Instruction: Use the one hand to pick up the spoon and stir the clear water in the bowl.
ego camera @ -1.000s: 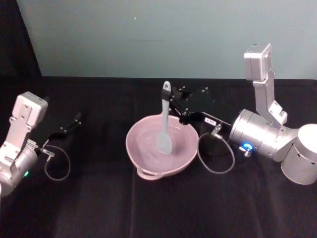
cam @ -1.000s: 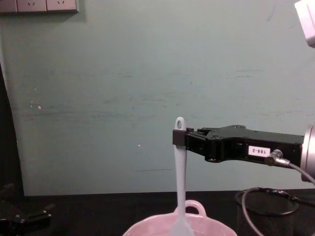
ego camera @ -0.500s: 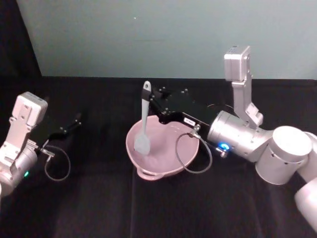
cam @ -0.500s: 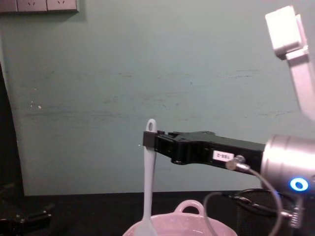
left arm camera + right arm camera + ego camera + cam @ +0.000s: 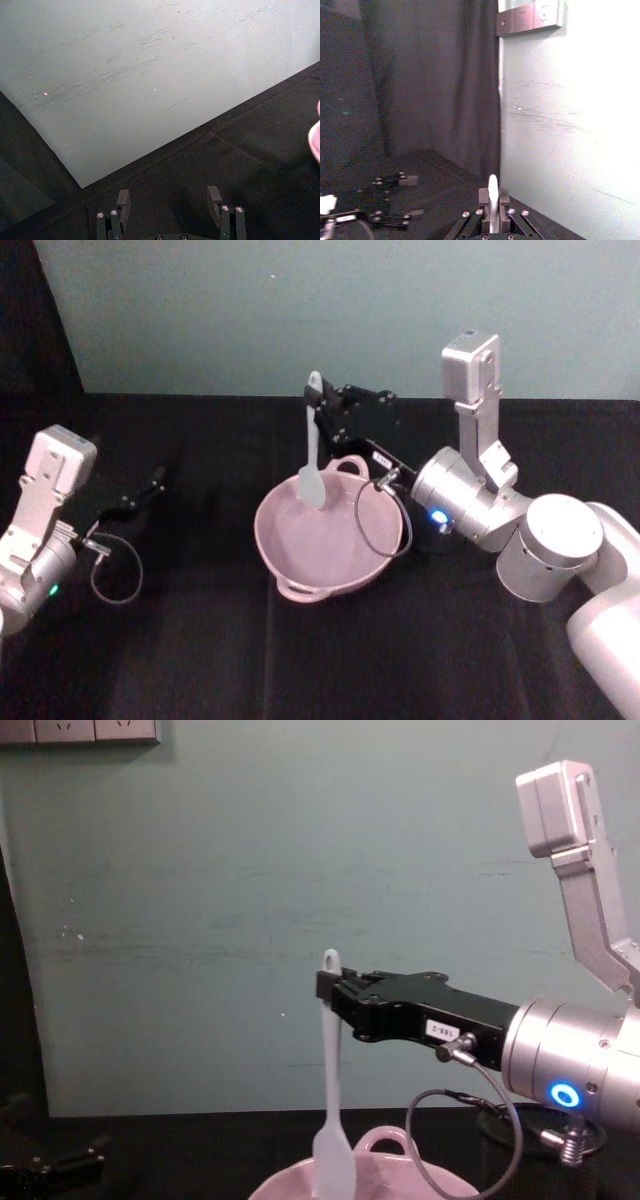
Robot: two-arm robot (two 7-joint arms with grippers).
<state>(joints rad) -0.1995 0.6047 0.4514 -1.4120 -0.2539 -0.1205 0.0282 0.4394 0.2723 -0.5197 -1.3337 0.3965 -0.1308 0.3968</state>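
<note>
The lower edge of the chest view cut off the bowl (image 5: 392, 1144), so that only its far rim and its small loop handle were seen there. The tip of the scoop was lost at this same edge. Whether the scoop touched the water could not be told, and the water itself was hard to make out against the pink inside of the bowl.

The spoon (image 5: 312, 448) stood almost upright, with its long axis vertical. The handle tip with the small hole pointed up and the flat rounded scoop pointed down, over the far part of the bowl (image 5: 268, 545). It was long, slim and white.

The right end effector (image 5: 320, 412) reached in from the right, above the bowl, and was clenched on the upper handle just below the hole. In the right wrist view the handle (image 5: 493, 199) stood between the two fingers.

The left end effector (image 5: 156, 480) lay low over the black bench (image 5: 200, 640), well apart from the bowl, with its fingers (image 5: 122, 200) released and nothing between them.
</note>
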